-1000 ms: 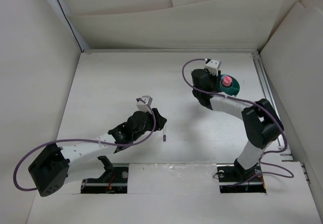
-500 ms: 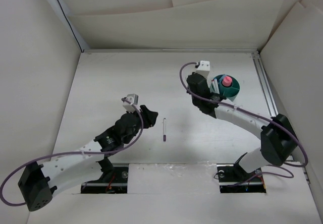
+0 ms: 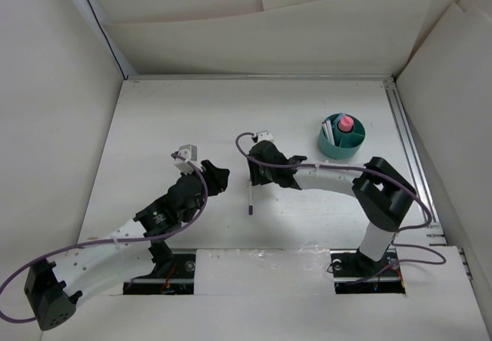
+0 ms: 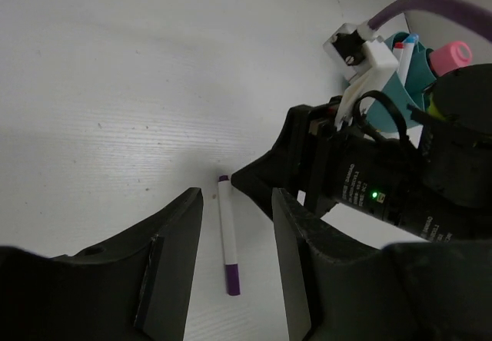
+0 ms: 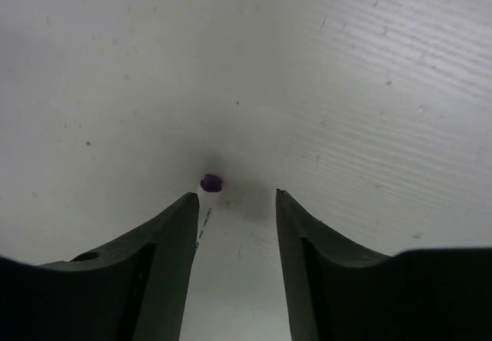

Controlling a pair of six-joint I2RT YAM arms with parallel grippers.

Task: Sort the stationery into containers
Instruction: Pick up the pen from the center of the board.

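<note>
White table [image 3: 154, 126], cardboard walls [image 3: 307, 34] on all sides. Green cup [image 3: 335, 149] sat far right, well apart from both arms, w/ a pink-capped marker [image 3: 347, 123] and thin white pens [image 3: 328, 132] standing in separate compartments. One white pen [image 3: 250, 197] w/ a purple cap lay flat on the table near centre, cap end toward the arm bases. R gripper [image 5: 236, 195] was down at the pen's far end, fingers [image 5: 169, 256] spread wide, holding nothing. R wrist cam showed the pen's small purple end just past the fingertips, nearer the left one; contact w/ the pen can't be told. L gripper [image 3: 221, 178] sat just left of the pen, pointed at it, fingers [image 4: 173, 256] also apart and not touching it. From L wrist cam the R gripper's black body blocked part of the cup.
</note>
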